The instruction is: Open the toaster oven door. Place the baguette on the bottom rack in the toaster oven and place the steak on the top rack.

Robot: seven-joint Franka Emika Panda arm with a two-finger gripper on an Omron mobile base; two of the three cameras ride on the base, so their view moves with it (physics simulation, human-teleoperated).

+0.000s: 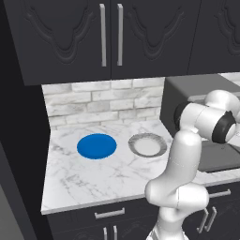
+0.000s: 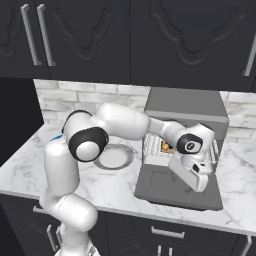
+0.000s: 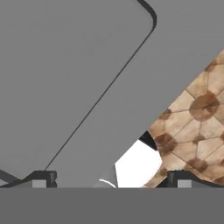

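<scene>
Grey toaster oven at three o'clock on the counter, toaster oven door dropped flat toward six, clearing the racks for loading. Gripper poised over that door, jaws spread, grasping nothing. Something golden, likely the baguette, already inside. One blue plate, one grey plate, both bare.

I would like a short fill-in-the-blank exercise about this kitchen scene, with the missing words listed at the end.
1. The toaster oven door is folded down and lies ____.
2. On the counter, the round blue plate lies to the ____ of the grey-rimmed plate in the left base view.
3. The tool hovers above the door with its jaws ____.
4. The cabinets above the counter are ____ in colour.

Missing words: open; left; open; black
</scene>
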